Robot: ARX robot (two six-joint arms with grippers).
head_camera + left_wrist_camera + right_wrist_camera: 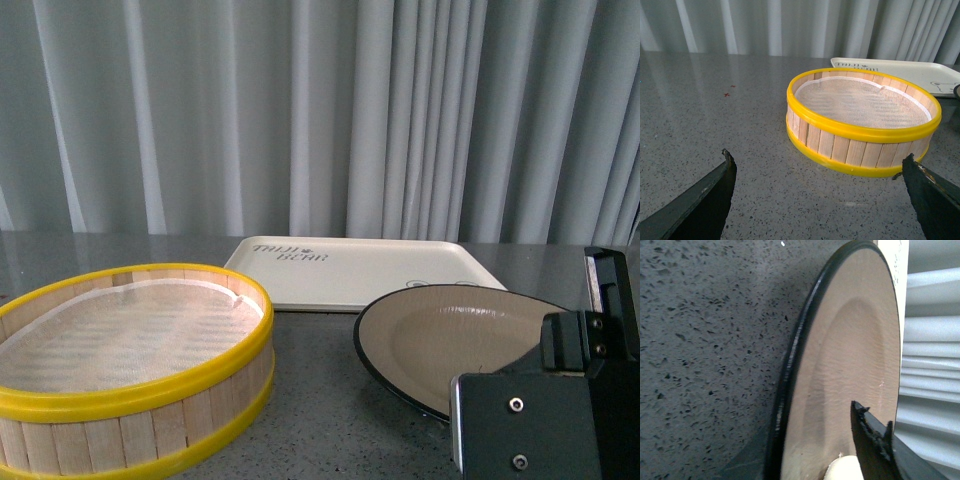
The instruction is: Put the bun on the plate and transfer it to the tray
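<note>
My right gripper [815, 440] is shut on the rim of the taupe-brown, black-rimmed plate [450, 335]. The plate [855, 340] is held tilted at the right, just in front of the cream-white tray [360, 270]. A rounded white piece of the bun [842, 471] shows on the plate beside my upper finger [865, 430]. In the front view the bun is hidden behind the black gripper body [560, 400]. My left gripper [817, 172] stands open and holds nothing, low over the table in front of the steamer.
A yellow-rimmed wooden steamer [130, 400] with a white liner stands at the front left, and nothing shows in it. The steamer [840, 145] lies between my left fingers [725, 175] and the tray [920, 72]. Grey speckled table [715, 115], curtain behind.
</note>
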